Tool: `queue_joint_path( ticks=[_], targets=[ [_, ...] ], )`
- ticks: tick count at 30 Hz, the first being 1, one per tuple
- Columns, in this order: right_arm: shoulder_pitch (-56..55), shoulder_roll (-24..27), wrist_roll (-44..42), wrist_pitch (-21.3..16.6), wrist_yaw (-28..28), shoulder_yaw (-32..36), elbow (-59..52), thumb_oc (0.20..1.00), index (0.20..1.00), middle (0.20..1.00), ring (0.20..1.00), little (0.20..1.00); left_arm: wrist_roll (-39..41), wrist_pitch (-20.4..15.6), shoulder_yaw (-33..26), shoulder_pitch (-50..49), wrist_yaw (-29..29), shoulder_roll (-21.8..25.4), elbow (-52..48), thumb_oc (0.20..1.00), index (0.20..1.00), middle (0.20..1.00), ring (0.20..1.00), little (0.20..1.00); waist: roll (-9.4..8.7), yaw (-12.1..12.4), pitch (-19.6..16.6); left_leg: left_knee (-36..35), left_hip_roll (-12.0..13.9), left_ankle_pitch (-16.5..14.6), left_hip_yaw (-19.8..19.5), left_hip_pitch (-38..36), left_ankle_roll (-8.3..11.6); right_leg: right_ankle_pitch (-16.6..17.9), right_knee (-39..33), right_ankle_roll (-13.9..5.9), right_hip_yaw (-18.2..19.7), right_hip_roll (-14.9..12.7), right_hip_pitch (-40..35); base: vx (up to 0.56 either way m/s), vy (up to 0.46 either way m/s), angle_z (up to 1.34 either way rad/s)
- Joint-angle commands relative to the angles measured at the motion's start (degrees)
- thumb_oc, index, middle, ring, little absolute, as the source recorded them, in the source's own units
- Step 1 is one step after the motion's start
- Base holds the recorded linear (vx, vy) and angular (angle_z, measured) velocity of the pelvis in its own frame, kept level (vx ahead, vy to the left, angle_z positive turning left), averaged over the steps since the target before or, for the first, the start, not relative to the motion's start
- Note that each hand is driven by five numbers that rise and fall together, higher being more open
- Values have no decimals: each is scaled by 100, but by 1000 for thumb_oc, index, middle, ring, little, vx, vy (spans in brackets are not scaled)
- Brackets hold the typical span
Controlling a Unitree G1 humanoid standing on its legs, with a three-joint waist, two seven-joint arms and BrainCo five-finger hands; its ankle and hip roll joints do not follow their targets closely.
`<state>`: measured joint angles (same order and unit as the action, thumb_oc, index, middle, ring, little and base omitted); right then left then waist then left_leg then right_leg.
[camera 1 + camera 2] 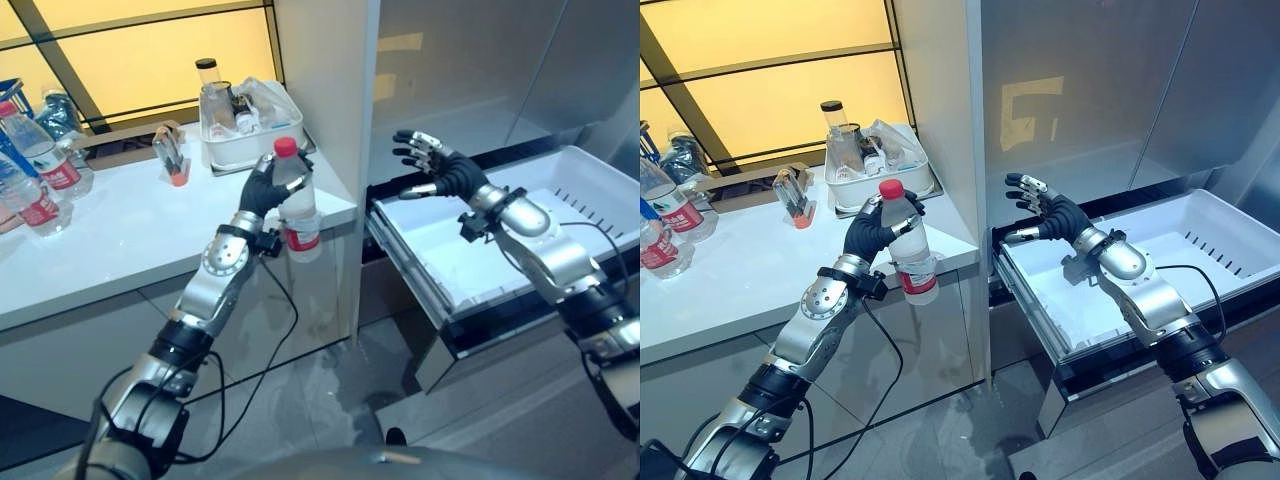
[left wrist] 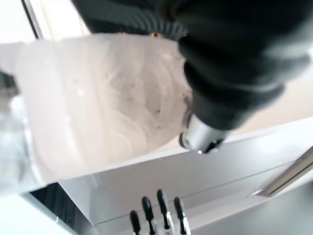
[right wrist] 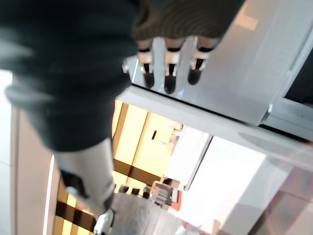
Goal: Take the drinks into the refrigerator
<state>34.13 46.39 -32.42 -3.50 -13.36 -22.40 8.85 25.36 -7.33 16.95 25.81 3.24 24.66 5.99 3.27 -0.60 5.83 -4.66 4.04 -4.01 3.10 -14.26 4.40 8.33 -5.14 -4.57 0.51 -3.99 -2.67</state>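
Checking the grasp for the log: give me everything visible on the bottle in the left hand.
The bottle is clear plastic with a red cap and a red-and-white label low on its body. It is upright, held off the counter just past the white counter edge corner. The left hand wraps its upper body; nothing else touches it.

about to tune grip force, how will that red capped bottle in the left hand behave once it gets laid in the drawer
The bottle is clear thin plastic, so the left hand could probably dent it. Being round, it would likely roll if laid flat in the white drawer. Standing, its tall narrow shape looks tippy.
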Motion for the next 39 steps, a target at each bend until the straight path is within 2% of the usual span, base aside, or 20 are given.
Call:
queue_joint_path(
  ticks=[1, 5, 11, 12, 13, 15, 16, 24, 29, 34, 39],
  targets=[
    [218, 37, -149, -245, 42, 68, 111, 1000, 1000, 1000, 1000, 1000, -31, -756, -1, 887, 36, 8, -9, 200, 200, 200, 200, 200, -308, 154, -308, 180, -287, -48, 155, 399, -425, -880, 994, -141, -24, 69, 26, 0, 0, 0],
    [424, -130, -140, -220, 85, -117, 395, 1000, 1000, 1000, 1000, 1000, 93, -752, 132, 1067, 29, -102, 94, 200, 200, 200, 200, 200, -310, 153, -304, 179, -285, -52, 162, 388, -428, -882, 1001, -142, -10, 72, 21, 0, 0, 0],
    [867, -855, 116, -240, 267, -517, 803, 1000, 1000, 1000, 1000, 1000, 315, -702, 507, 1565, 91, -431, 440, 200, 200, 200, 200, 200, -284, 155, -305, 179, -281, -49, 178, 366, -436, -880, 1005, -134, 6, 86, 19, 0, 0, 0],
    [871, -857, 118, -241, 268, -518, 806, 1000, 1000, 1000, 1000, 1000, 316, -705, 508, 1570, 91, -431, 446, 200, 200, 200, 200, 200, -284, 155, -303, 179, -281, -49, 178, 365, -436, -881, 1006, -134, 6, 86, 19, 0, 0, 0],
    [885, -1103, 223, -235, 325, -577, 931, 1000, 1000, 1000, 1000, 1000, 364, -696, 580, 1709, 111, -496, 539, 200, 200, 200, 200, 200, -270, 156, -299, 173, -282, -45, 178, 363, -440, -886, 1012, -130, 5, 92, 20, 0, 0, 0],
    [903, -1204, 293, -249, 331, -620, 961, 1000, 1000, 1000, 1000, 1000, 426, -681, 607, 1762, 121, -543, 596, 200, 200, 200, 200, 200, -264, 158, -296, 174, -279, -42, 178, 363, -439, -890, 1019, -127, 7, 95, 19, 0, 0, 0],
    [928, -1456, 364, -248, 407, -681, 1076, 1000, 1000, 1000, 1000, 1000, 478, -689, 680, 1890, 148, -633, 669, 200, 200, 200, 200, 200, -249, 166, -298, 172, -275, -37, 170, 361, -439, -895, 1024, -122, 13, 91, 14, 0, 0, 0],
    [887, -2239, 87, -226, 331, -948, 1256, 1000, 1000, 1000, 1000, 1000, 266, -701, 757, 2210, 383, -824, 1016, 200, 200, 200, 200, 200, -232, 181, -305, 149, -270, -10, 157, 357, -427, -907, 1015, -113, -11, 94, 0, 0, 0, 0],
    [664, -2217, 2, -247, 221, -990, 951, 1000, 1000, 1000, 1000, 1000, 119, -725, 645, 2245, 480, -711, 1107, 200, 200, 200, 200, 200, -215, 166, -307, 132, -268, -3, 150, 364, -421, -910, 1013, -123, -20, 88, 11, 0, 0, 0],
    [260, -1919, -38, -230, -80, -879, 324, 1000, 1000, 1000, 1000, 1000, -17, -717, 437, 2138, 536, -543, 1161, 200, 200, 200, 200, 200, -210, 140, -302, 139, -263, -2, 137, 386, -422, -909, 1023, -135, -44, 72, 39, 0, 0, 0],
    [188, -1802, 3, -223, -67, -832, 346, 1000, 1000, 1000, 1000, 1000, 56, -714, 457, 2122, 514, -574, 1174, 200, 200, 200, 200, 200, -222, 123, -295, 149, -262, -4, 123, 395, -435, -910, 1037, -137, -38, 66, 46, 0, 0, 0]
  ],
)
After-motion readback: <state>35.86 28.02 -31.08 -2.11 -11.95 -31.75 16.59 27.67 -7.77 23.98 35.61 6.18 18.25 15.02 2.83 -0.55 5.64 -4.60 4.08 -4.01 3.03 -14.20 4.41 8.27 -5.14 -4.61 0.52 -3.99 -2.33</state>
